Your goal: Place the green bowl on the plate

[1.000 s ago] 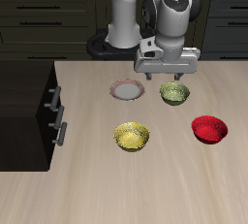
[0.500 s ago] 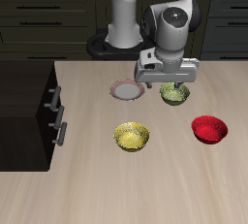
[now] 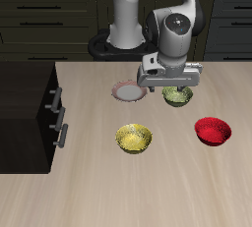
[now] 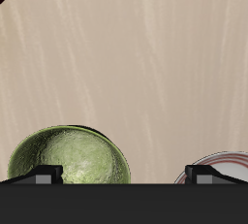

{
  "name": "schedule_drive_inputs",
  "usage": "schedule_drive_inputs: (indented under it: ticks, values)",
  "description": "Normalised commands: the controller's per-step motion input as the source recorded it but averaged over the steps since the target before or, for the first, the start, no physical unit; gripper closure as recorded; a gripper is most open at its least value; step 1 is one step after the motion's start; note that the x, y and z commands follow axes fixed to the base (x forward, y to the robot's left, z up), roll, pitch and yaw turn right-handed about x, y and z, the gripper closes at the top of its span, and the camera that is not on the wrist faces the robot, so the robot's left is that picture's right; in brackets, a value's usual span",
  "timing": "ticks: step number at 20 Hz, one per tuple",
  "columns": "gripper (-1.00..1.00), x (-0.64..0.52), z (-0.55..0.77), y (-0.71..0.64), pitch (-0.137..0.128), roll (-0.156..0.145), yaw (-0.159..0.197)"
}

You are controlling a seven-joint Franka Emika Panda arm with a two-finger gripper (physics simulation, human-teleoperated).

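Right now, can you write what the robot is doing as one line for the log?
stage: reaching | gripper: open, over green bowl, not gripping | green bowl: on table beside plate | plate: bare

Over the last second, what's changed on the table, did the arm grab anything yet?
The gripper has come down toward the green bowl, dropping lower over it across the frames. Nothing has been grasped: in the wrist view the green bowl sits on the table, with the plate beside it. The jaws are open. The plate, the yellow bowl and the red bowl stayed where they were.
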Motion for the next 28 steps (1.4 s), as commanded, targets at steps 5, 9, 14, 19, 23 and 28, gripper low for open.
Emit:
schedule_drive_inputs:
  ticks: [5, 9, 14, 19, 23, 28]
  values:
    - [-1.0, -0.01, -0.14, -0.02, 0.027, -0.004, 0.001]
    - [-1.0, -0.03, -0.2, -0.05, 0.044, -0.003, -0.013]
    - [-1.0, 0.05, -0.1, -0.03, 0.019, 0.004, 0.005]
    - [-1.0, 0.02, -0.15, 0.05, 0.024, 0.013, 0.0]
    - [-1.0, 0.04, -0.17, 0.01, 0.037, 0.011, 0.0]
    - [-1.0, 0.0, -0.15, 0.03, 0.034, 0.009, 0.003]
